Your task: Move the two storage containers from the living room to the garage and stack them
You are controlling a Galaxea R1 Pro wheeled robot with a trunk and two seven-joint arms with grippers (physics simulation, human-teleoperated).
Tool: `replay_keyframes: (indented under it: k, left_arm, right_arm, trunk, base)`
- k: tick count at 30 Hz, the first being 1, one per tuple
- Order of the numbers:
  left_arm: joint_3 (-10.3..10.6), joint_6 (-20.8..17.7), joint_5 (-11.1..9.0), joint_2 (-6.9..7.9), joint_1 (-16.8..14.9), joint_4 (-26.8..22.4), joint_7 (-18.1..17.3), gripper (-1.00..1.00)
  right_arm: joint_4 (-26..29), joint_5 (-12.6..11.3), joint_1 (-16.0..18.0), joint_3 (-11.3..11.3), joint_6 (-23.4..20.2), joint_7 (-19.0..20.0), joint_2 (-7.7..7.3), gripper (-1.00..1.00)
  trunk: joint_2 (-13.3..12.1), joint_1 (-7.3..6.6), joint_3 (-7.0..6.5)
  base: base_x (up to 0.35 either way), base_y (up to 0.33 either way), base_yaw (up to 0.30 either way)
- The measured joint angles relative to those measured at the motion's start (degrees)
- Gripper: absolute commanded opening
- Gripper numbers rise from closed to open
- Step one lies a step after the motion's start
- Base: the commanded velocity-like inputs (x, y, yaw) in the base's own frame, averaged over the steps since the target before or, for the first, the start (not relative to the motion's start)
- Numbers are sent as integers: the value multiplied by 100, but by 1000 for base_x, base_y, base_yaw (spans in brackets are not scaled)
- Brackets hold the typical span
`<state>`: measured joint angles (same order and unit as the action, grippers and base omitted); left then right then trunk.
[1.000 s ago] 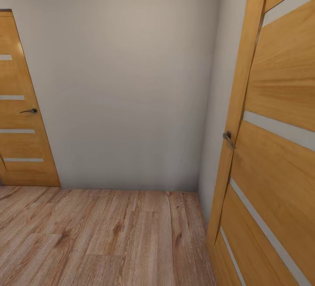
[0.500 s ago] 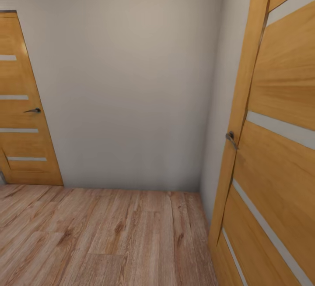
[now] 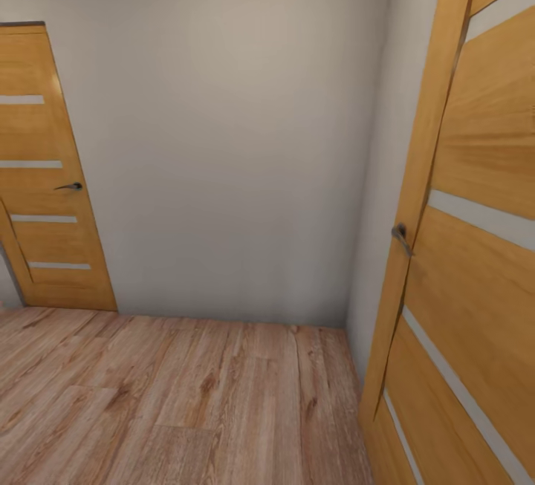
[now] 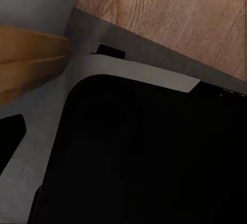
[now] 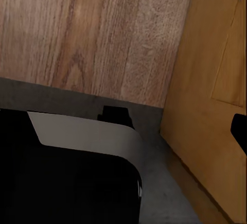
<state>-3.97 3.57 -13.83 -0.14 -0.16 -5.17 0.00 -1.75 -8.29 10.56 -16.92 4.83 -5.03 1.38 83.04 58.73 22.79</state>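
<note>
The two storage containers are out of view, and so is the garage. I face a corner of plain beige wall [image 3: 230,158] above light wood-plank flooring [image 3: 186,396]. The left wrist view looks down on my own dark base [image 4: 144,152] with a grey rim, over the wood planks [image 4: 175,13]. My base [image 5: 62,183] also shows in the right wrist view. A dark sliver at the frame edge in each wrist view may be a fingertip; its state is unreadable.
A wood door with glass strips [image 3: 44,173] stands shut at the left, with a lever handle [image 3: 70,186]. A second such door [image 3: 475,247] stands very close on my right, its handle [image 3: 401,236] at mid height. It also appears beside my base in the right wrist view [image 5: 206,105].
The whole head picture has shifted rightward, so the camera has turned a little left: more of the left door shows and the right door sits further toward the edge. Nothing in the scene moved.
</note>
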Motion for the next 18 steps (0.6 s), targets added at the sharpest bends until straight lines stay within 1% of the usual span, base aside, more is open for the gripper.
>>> replay_keyframes:
  k: [5, 18]
  left_arm:
    - [-3, 1, -2, 2, 0, -1, 0, 100]
    - [-5, 1, -7, 7, 0, -1, 0, 100]
  right_arm:
    - [0, 0, 0, 0, 0, 1, -1, 100]
    - [5, 10, 0, -1, 35, -47, -1, 100]
  trunk:
    - [0, 0, 0]
    - [0, 0, 0]
  base:
    - [0, -107, 1]
    - [0, -7, 0]
